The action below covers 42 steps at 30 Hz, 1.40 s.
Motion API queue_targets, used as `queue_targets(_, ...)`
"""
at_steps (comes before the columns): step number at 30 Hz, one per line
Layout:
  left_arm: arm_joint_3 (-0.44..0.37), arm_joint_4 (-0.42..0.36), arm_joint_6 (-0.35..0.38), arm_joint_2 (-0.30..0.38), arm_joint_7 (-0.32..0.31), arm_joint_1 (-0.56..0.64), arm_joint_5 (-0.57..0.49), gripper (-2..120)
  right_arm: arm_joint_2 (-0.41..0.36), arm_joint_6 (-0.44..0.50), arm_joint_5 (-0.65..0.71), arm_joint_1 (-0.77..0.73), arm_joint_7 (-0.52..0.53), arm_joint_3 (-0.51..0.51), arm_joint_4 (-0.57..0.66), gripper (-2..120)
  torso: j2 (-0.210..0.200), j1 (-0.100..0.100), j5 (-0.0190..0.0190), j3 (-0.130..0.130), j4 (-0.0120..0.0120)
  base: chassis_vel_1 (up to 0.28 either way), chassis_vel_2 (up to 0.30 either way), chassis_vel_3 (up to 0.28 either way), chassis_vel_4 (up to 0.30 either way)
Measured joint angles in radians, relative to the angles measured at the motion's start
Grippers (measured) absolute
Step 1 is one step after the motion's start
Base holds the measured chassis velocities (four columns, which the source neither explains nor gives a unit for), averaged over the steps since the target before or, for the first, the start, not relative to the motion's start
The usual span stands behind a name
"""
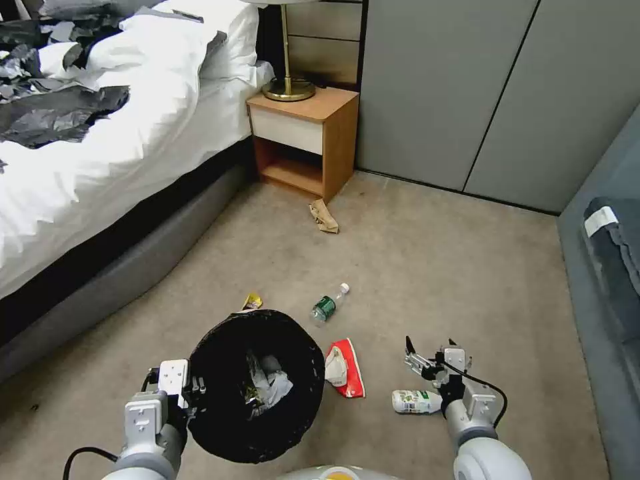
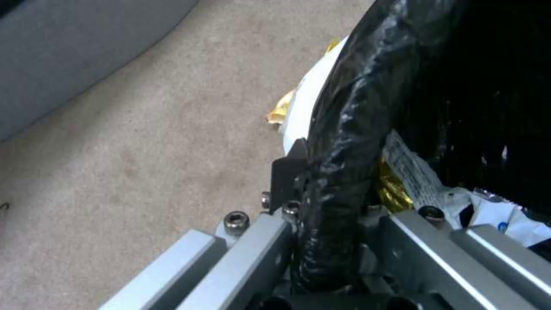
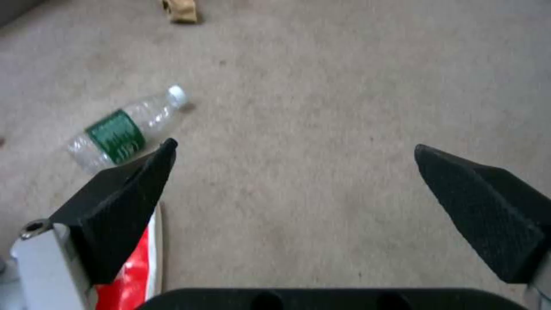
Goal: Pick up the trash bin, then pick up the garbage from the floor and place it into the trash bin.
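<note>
1. Nearest, at lower left of the head view: left gripper (image 1: 190,390) pinched on the rim of the trash bin (image 1: 257,383), one finger inside and one outside the black-bag-wrapped edge. In the left wrist view, gripper (image 2: 330,202) squeezed tight around the bunched black plastic of the bin (image 2: 356,112), with the white bucket wall showing just beyond.
2. Inside the bin: white tissue wads (image 1: 275,383) and a shiny yellow wrapper (image 2: 396,191), lying at the bottom against the bag.
3. At lower right: right gripper (image 1: 430,350) spread wide, holding nothing, fingertips apart over bare carpet (image 1: 467,267). In the right wrist view, gripper (image 3: 295,148) with two black textured fingers (image 3: 482,202) well apart and nothing between them.
4. Just beside the right gripper, toward the bin: small white bottle (image 1: 417,401) lying on its side on the floor, close to the wrist, not touched by the fingers.
5. Between bin and white bottle: red-white packet (image 1: 350,367) flat on the carpet, with a white wad on it, just beside the bin; red edge (image 3: 129,280) visible behind the right gripper's finger.
6. Farther out: clear bottle with green label (image 1: 329,303) on its side, also seen at (image 3: 123,129); a yellow wrapper (image 1: 252,301) just beyond the bin's far rim.
7. Farthest: brown paper bag (image 1: 324,217) crumpled on the floor near the foot of the nightstand (image 1: 307,140), beside the bed (image 1: 100,153).
</note>
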Motion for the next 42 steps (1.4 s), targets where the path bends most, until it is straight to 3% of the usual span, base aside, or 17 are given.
queue_targets(4,-0.003,0.002,0.0,0.002,0.0,-0.001,-0.001,0,-0.034,-0.002,-0.043,-0.014,-0.08,0.023,-0.012,100,0.0,0.0,0.0001,0.0,-0.0001,0.0,0.0,0.0,0.0)
queue_targets(7,-0.003,0.003,0.0,0.003,0.0,-0.004,-0.001,0,-0.104,0.052,-0.177,-0.032,-0.246,0.061,-0.042,100,0.0,0.0,0.0003,0.0,-0.0002,0.0,0.0,0.0,0.0)
queue_targets(10,-0.003,0.004,0.0,0.003,0.0,-0.005,-0.001,0,-0.15,0.085,-0.243,-0.034,-0.326,0.082,-0.065,100,0.0,0.0,0.0,0.0,-0.0001,0.0,0.0,0.0,0.0)
queue_targets(11,-0.003,0.004,0.0,0.004,0.0,-0.004,-0.002,0,-0.201,0.119,-0.3,-0.029,-0.392,0.097,-0.095,100,0.0,0.0,0.0002,0.0,-0.0001,0.0,0.0,0.0,0.0)
queue_targets(16,-0.003,0.004,0.0,0.003,0.0,-0.003,-0.002,0,-0.265,0.182,-0.399,-0.013,-0.469,0.112,-0.148,100,0.0,0.0,0.0002,0.0,0.0,0.0,0.0,0.0,0.0)
queue_targets(19,-0.003,0.003,0.0,0.003,0.0,0.001,0.0,0,-0.307,0.271,-0.547,0.005,-0.529,0.122,-0.204,100,0.0,0.0,0.0002,0.0,-0.0001,0.0,0.0,0.0,0.0)
queue_targets(22,-0.004,0.0,0.0,0.001,0.0,0.004,0.003,0,-0.316,0.335,-0.63,0.023,-0.57,0.131,-0.239,100,0.0,0.0,0.0001,0.0,0.0,0.0,0.0,0.0,0.0)
queue_targets(33,-0.001,-0.006,0.0,-0.007,0.0,0.01,0.015,0,-0.302,0.481,-0.738,0.111,-0.681,0.104,-0.372,100,0.0,0.0,0.0,0.0,0.0,0.0,0.0,0.0,0.0)
queue_targets(42,-0.001,-0.008,-0.001,-0.009,-0.001,0.013,0.018,0,-0.287,0.485,-0.759,0.113,-0.686,0.073,-0.367,100,0.0,0.0,-0.0001,0.0,-0.0001,0.0,0.0,0.0,0.0)
